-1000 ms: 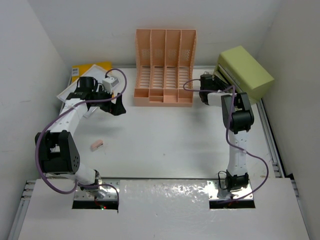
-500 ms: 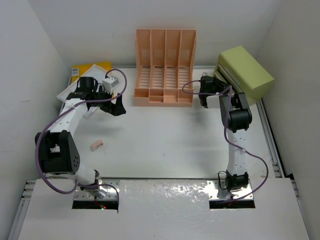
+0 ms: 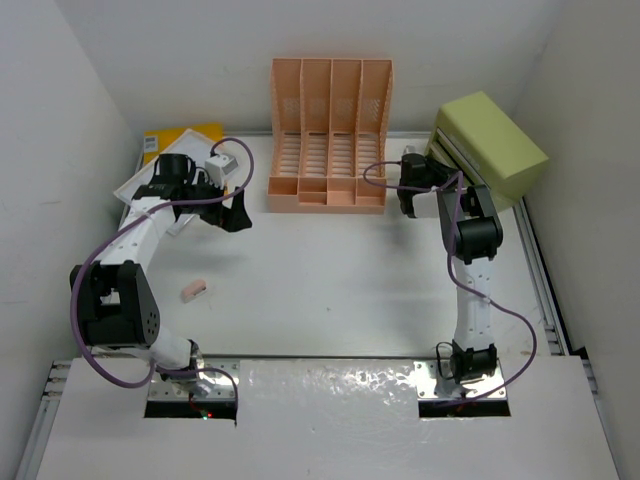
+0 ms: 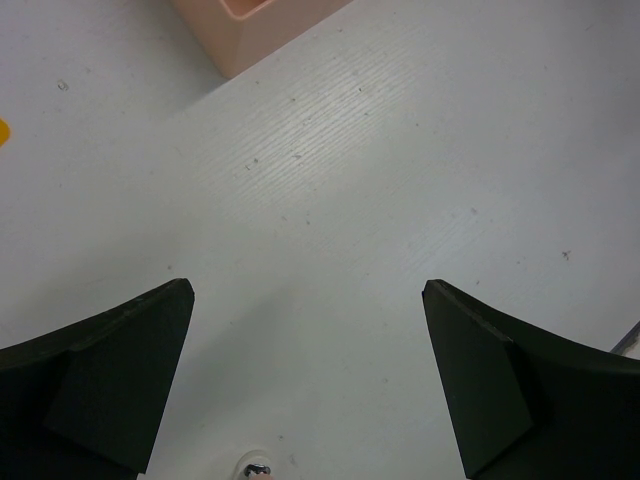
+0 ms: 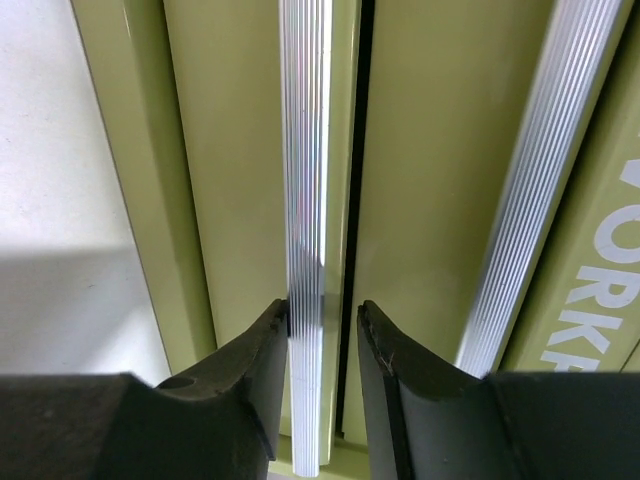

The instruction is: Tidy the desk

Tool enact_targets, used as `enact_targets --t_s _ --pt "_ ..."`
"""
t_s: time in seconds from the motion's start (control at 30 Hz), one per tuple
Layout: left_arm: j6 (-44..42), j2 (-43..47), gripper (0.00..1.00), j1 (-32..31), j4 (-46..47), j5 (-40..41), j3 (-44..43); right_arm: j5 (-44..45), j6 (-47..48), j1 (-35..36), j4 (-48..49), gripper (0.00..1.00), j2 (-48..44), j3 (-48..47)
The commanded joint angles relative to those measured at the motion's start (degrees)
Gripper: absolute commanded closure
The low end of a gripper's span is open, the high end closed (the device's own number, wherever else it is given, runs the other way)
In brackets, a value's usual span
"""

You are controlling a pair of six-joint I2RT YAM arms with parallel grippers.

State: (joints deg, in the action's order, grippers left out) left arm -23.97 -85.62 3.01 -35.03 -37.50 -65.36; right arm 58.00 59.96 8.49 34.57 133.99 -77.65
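The white desk [image 3: 330, 280] fills the top view. At its back right my right gripper [image 3: 418, 172] is pressed up to the front of the lime-green drawer box [image 3: 490, 145]. In the right wrist view the gripper [image 5: 323, 305] straddles a ribbed silver handle strip [image 5: 303, 150] on the box [image 5: 440, 150]. One fingertip touches the strip and a thin gap shows at the other. My left gripper [image 3: 236, 214] hovers wide open over bare desk [image 4: 330, 200] with nothing between its fingers [image 4: 306, 290].
A peach slotted file rack [image 3: 329, 130] stands at the back centre, its corner in the left wrist view [image 4: 250, 25]. A yellow book [image 3: 185, 135] and white papers [image 3: 135, 185] lie back left. A small pink object [image 3: 193, 290] lies front left. A second silver strip [image 5: 545, 180] runs beside the first.
My right gripper has moved slightly to the left and its jaws have narrowed around the handle strip. The left arm has not moved.
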Motion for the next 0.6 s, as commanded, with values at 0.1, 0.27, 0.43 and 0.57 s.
enact_targets --t_s 0.1,0.27,0.43,0.57 --pt "-0.82 0.37 0.00 0.42 0.75 -0.56 -2.40 1.07 1.91 -1.28 0.33 0.71 1.53 -0.14" --pt "-0.91 0.28 0.00 0.42 0.84 -0.47 -2.66 1.33 1.39 -1.20 -0.29 0.91 1.18 -0.31" --pt "-0.82 0.28 0.00 0.42 0.84 -0.39 -2.66 0.98 -0.02 -0.14 -0.03 1.00 -0.05 1.27" --pt "-0.91 0.28 0.00 0.51 0.49 -0.47 -2.93 0.98 -0.55 -0.14 -0.03 1.00 -0.40 1.27"
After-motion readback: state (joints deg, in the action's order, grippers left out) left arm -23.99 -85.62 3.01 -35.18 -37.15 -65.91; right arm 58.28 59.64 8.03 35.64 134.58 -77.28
